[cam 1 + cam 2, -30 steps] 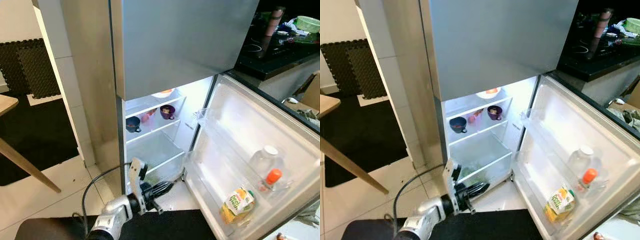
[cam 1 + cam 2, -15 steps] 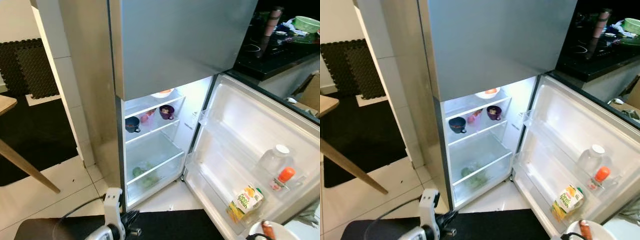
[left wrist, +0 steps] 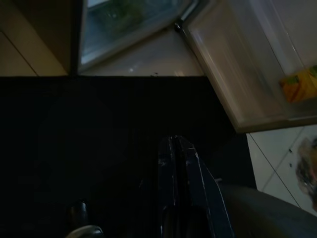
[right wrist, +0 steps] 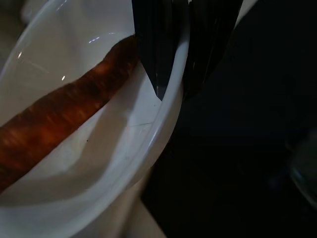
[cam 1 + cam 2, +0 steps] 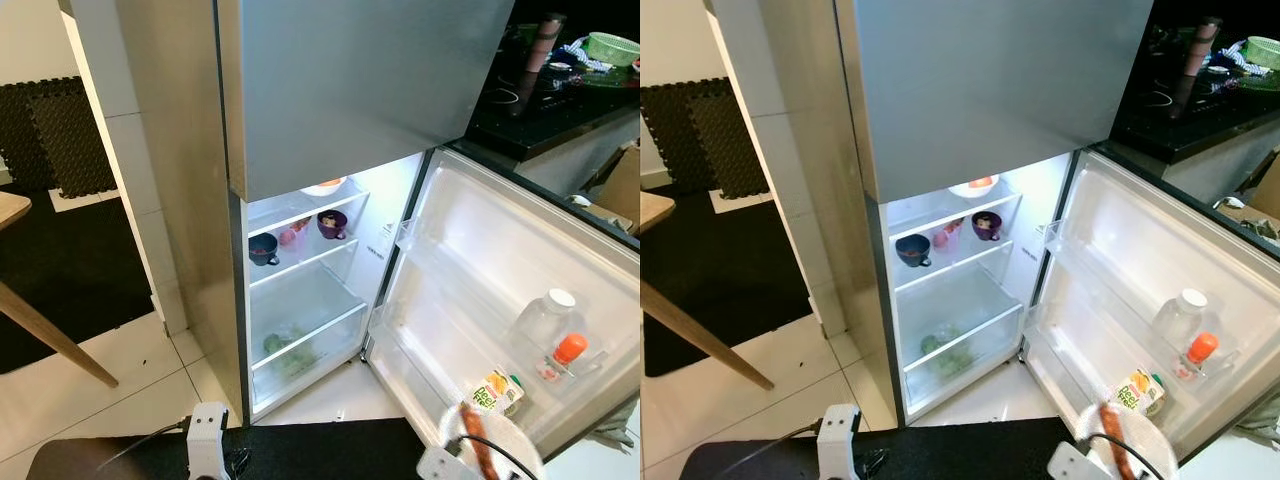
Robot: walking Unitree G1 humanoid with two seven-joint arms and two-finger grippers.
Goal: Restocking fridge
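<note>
The fridge's lower compartment (image 5: 300, 290) stands open, its door (image 5: 500, 290) swung out to the right. The shelves hold a dark blue cup (image 5: 263, 249), a purple cup (image 5: 332, 223) and a plate (image 5: 325, 186); greens lie in the crisper (image 5: 285, 350). The door rack carries a clear bottle (image 5: 545, 315), an orange-capped bottle (image 5: 563, 355) and a juice carton (image 5: 492, 392). My right gripper (image 4: 173, 91) is shut on the rim of a white bowl (image 5: 512, 432) with an orange-red carrot-like stick (image 4: 59, 129) in it, low before the door. My left gripper (image 3: 177, 148) is shut with nothing in it, low over the dark foreground.
A wooden table corner and leg (image 5: 40, 330) reach in from the left over a black mat (image 5: 70, 250). A dark counter (image 5: 560, 90) with a cooktop and a green bowl lies at the upper right. White tile floor (image 5: 120, 390) runs before the fridge.
My left arm has drawn back from the crisper and dropped to the bottom edge. The right gripper has come into view with the white bowl.
</note>
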